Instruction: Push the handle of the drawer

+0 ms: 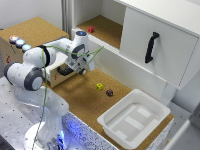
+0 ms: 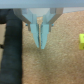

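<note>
Setting: cork-topped counter [image 1: 80, 97] with white cabinets behind it; a white arm reaches in from the exterior view's left.
Drawer: tan wooden front [image 1: 56, 76] in the side of a cork-topped box [image 1: 30, 31] at the exterior view's left. It looks slid partly out, though the arm hides much of it.
Handle: short black bar [image 1: 65, 71] lying level on the drawer front, just below and beside the gripper. In the wrist view a dark bar [image 2: 12, 47] runs beside the fingers; it is probably the handle, but the blur leaves that unsure.
Gripper: hangs at the drawer front [image 1: 83, 67], pointing down toward the counter.
Fingers: nearly closed [image 2: 40, 35], tips a little apart with nothing between them.
Contact: cannot tell whether the fingers touch the handle; they are very near it.
How it will handle: judged stiff and rigid, a fixed bar that will not bend or slip away. The drawer seems light and should slide with a steady push.
Where to press: no grasp needed. Judged best to lay the flat of the fingers against the middle of the bar and push straight toward the box, so the drawer does not skew.
Risk: an off-centre push may slide off the bar's end.
Nearby: yellow block [image 1: 99, 86] and dark block [image 1: 109, 92] on the cork, white tray [image 1: 107, 120] further off, well apart from the drawer.
</note>
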Robot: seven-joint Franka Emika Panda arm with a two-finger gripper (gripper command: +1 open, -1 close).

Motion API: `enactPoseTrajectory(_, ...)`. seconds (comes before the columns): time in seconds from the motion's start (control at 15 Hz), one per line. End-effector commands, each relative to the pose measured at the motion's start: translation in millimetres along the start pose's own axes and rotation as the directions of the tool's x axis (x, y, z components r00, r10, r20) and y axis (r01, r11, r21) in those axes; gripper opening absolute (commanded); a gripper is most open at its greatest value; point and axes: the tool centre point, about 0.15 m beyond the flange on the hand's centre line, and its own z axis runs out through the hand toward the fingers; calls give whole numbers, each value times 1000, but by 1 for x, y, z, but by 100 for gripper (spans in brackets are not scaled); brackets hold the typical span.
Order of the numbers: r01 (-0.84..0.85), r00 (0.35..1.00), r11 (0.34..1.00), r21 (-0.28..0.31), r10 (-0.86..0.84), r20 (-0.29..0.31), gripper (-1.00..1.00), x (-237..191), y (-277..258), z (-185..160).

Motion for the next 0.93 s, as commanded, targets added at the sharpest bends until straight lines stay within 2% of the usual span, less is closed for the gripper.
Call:
enactPoseTrajectory(0.0, 19, 997, 1000, -11, -18, 69, -100, 6, -58, 10)
enactPoseTrajectory(0.47, 145, 987, 989, 18, -145, 66, -100, 8, -132, 11)
enactPoseTrajectory(0.6, 174, 981, 984, 26, -175, 84, -100, 9, -152, 18)
enactPoseTrajectory(0.87, 261, 962, 965, 35, -263, 71, -100, 9, -201, 14)
